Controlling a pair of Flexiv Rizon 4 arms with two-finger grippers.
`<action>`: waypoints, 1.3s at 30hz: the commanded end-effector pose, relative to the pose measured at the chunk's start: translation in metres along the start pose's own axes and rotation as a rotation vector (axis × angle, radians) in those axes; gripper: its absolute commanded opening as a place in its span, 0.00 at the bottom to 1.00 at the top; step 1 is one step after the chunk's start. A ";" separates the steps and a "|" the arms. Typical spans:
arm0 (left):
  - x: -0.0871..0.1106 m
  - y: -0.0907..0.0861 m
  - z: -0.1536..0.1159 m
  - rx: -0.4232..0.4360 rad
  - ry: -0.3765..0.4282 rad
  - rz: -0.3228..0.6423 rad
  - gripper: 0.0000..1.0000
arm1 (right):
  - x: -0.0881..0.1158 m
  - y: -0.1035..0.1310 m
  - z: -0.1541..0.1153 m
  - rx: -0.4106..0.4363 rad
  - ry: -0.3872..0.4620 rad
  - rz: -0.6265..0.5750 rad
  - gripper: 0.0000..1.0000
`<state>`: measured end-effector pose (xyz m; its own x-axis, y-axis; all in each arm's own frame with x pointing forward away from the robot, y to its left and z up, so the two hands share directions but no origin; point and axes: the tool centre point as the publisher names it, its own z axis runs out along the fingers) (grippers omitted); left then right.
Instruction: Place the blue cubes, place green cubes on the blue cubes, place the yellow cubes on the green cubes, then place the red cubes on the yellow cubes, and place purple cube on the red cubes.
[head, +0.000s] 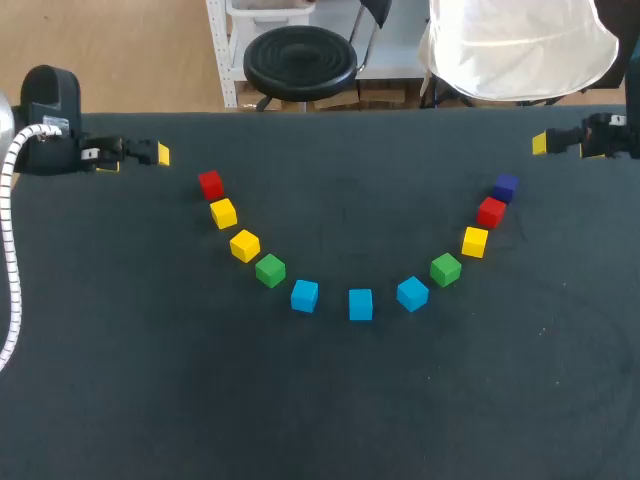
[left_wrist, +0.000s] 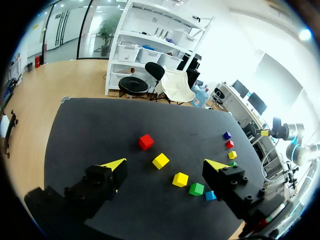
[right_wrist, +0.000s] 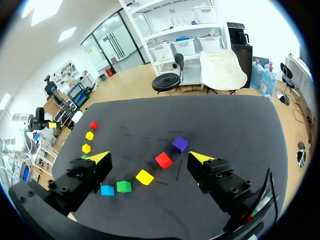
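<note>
Across mid-frame, loose cubes form a U: blue cubes (head: 361, 304) lowest, green cubes (head: 270, 270), yellow cubes (head: 244, 245) and red cubes (head: 211, 184) climbing the sides, purple cube (head: 505, 187) at the right end. This looks like stacking order. Upper left: left gripper (head: 155, 154); upper right: right gripper (head: 545, 143). Both wide, empty.

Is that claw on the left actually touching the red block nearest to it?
Apart. The head view shows a strip of bare table between the left gripper and the red cube.
</note>
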<state>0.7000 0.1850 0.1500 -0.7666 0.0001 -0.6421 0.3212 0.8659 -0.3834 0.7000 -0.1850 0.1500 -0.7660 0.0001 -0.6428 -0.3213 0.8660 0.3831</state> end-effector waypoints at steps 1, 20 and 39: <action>0.000 0.000 0.000 0.000 0.000 0.000 1.00 | 0.000 0.000 0.000 0.000 0.000 0.000 1.00; 0.005 -0.018 -0.006 0.068 -0.014 0.098 1.00 | 0.000 0.000 0.000 0.000 0.000 0.000 1.00; 0.017 -0.059 -0.012 0.291 -0.007 0.363 1.00 | 0.000 0.000 0.000 0.000 0.000 0.000 1.00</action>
<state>0.6625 0.1402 0.1700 -0.5903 0.2915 -0.7527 0.6716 0.6946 -0.2578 0.7000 -0.1851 0.1500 -0.7660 0.0002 -0.6428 -0.3213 0.8660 0.3832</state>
